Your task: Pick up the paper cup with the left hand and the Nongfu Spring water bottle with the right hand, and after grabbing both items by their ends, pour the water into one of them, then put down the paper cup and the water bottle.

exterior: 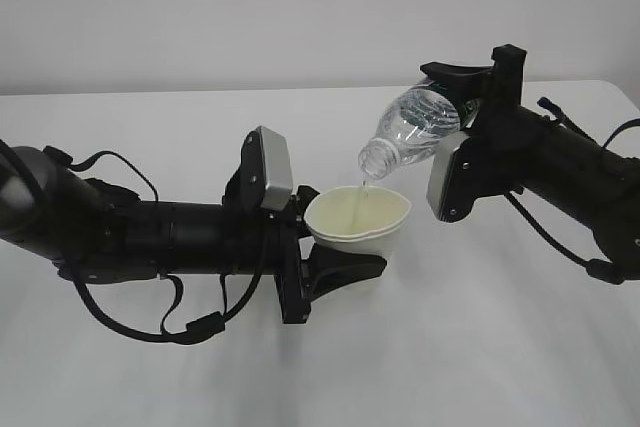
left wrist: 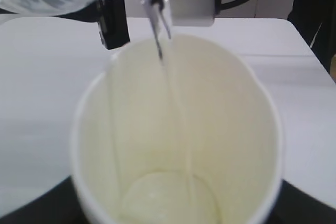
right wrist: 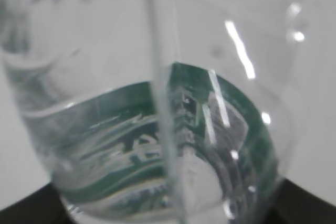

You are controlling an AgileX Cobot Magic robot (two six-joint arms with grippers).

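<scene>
cup: we see the paper cup [exterior: 358,217] held above the tabletop [exterior: 480,347] at the middle of the scene, its mouth squeezed into an oval and tipped slightly toward the camera
left pincer: our left pincer [exterior: 335,252] is clenched around the cup's lower part, one black finger showing across its near side
bottle: the water bottle [exterior: 412,129] is tilted neck-down to the left, its open neck just above the cup's far rim, not touching it
right pincer: our right pincer [exterior: 470,97] grasps the bottle at its base end, where the dark green label sits; in the right wrist view the label [right wrist: 157,156] fills the lower frame
water: a thin stream of water [left wrist: 160,45] falls from the neck into the cup; we see a small pool [left wrist: 168,198] on the cup's cream bottom
tabletop: white, with both black arms reaching in from the two sides
</scene>
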